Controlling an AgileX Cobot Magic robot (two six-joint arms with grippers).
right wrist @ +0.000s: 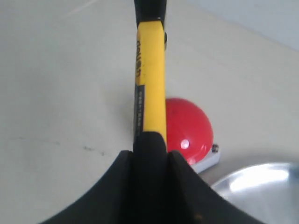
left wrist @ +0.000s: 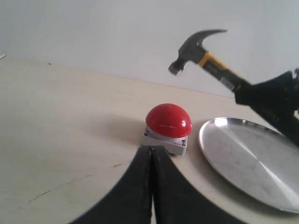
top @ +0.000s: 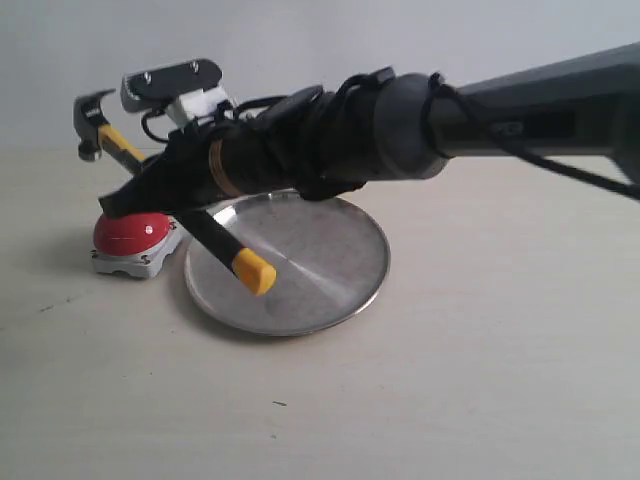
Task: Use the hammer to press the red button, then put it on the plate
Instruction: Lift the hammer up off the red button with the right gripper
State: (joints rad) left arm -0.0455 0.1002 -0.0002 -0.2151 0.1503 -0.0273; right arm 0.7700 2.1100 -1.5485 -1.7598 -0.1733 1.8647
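The hammer (top: 97, 122) is held in the air, its dark head (left wrist: 192, 45) raised above the red button (top: 131, 234). Its black handle slants down to a yellow end (top: 255, 272) over the plate (top: 320, 255). My right gripper (top: 150, 187) reaches across from the right and is shut on the handle (right wrist: 150, 70), just above the button (right wrist: 190, 129). The button (left wrist: 169, 120) sits on its grey base right beside the silver plate (left wrist: 247, 158). My left gripper (left wrist: 151, 149) is well above the table just short of the button, shut with nothing in it.
The right arm's long dark forearm (top: 480, 115) spans the scene above the plate. A pale wall (top: 320, 40) stands behind the light tabletop (top: 480, 380). The plate's rim (right wrist: 261, 179) lies next to the button's base.
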